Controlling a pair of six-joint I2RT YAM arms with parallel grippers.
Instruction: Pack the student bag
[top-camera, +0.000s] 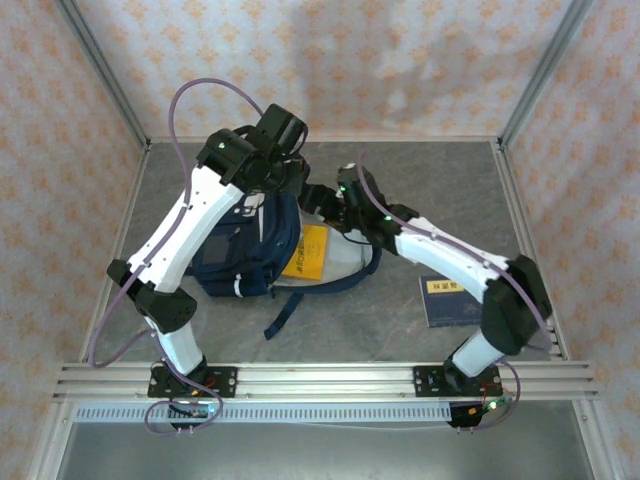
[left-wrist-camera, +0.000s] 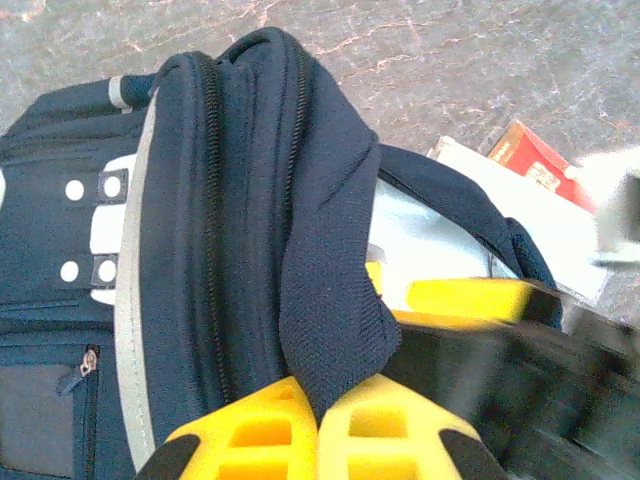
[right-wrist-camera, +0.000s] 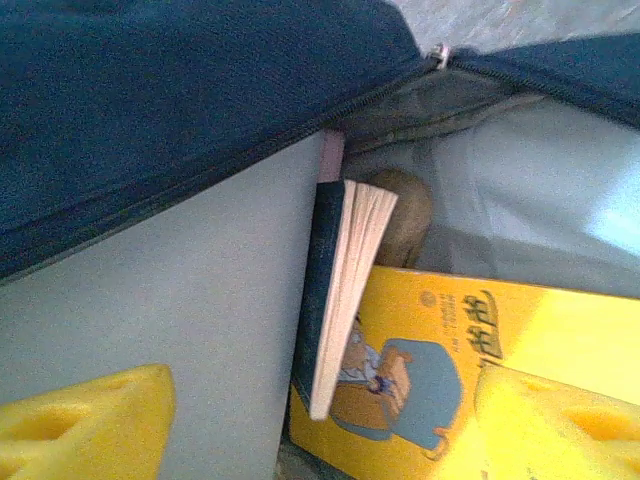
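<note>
**Top view.** Student bag lies on the tabletop left of centre, its mouth turned right. Left arm reaches over the bag to its far top edge. Right arm comes in from the right, to the mouth. Yellow book shows in the opening. Blue book lies well apart on the right, and I judge it not yet packed.

**Left wrist.** Left jaws are together, clamped on a fold of the bag's navy fabric beside the zip. Likely purpose is lifting the flap so the mouth gapes. A red-and-white item lies on the tabletop beyond; can't tell what it is.

**Right wrist.** Right jaws are apart and grip nothing, placed at the mouth over the yellow book. A dark-covered book stands on edge against the grey lining, overlapping the yellow one. Something brown sits behind, unclear.
</note>
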